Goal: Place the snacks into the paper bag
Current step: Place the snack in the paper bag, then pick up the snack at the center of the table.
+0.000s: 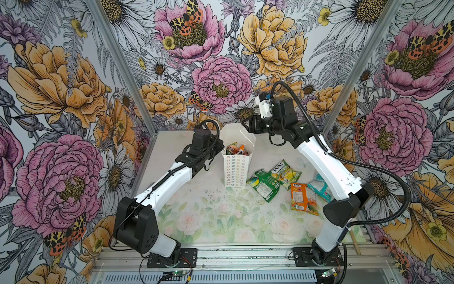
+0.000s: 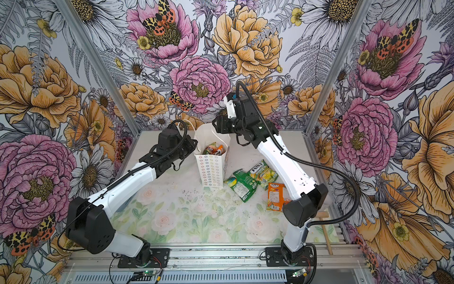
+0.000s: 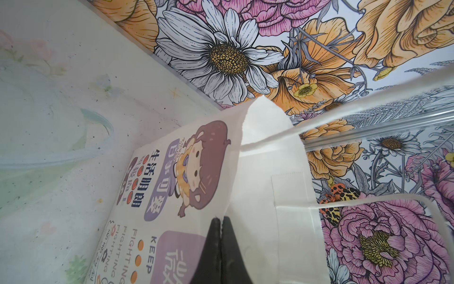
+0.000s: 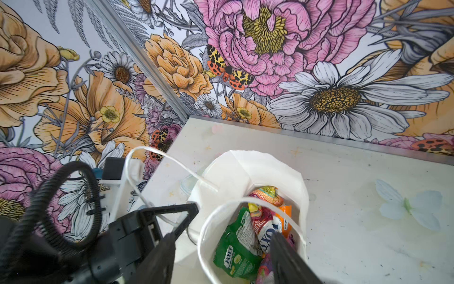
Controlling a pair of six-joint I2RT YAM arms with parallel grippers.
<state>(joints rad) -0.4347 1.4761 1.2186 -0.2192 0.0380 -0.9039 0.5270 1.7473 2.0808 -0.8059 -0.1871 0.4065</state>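
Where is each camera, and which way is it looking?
A top view: high over the front edge, facing down and back; left arm, right arm, table.
A top view: alongside, same aim; same arms, paper bag, loose snacks.
Left wrist: beside the bag, facing its cartoon side; left gripper shut on its rim.
Right wrist: above the bag, facing down onto packed snacks; right gripper open.
Shared: every view shows the paper bag; top views and right wrist show packed snacks.
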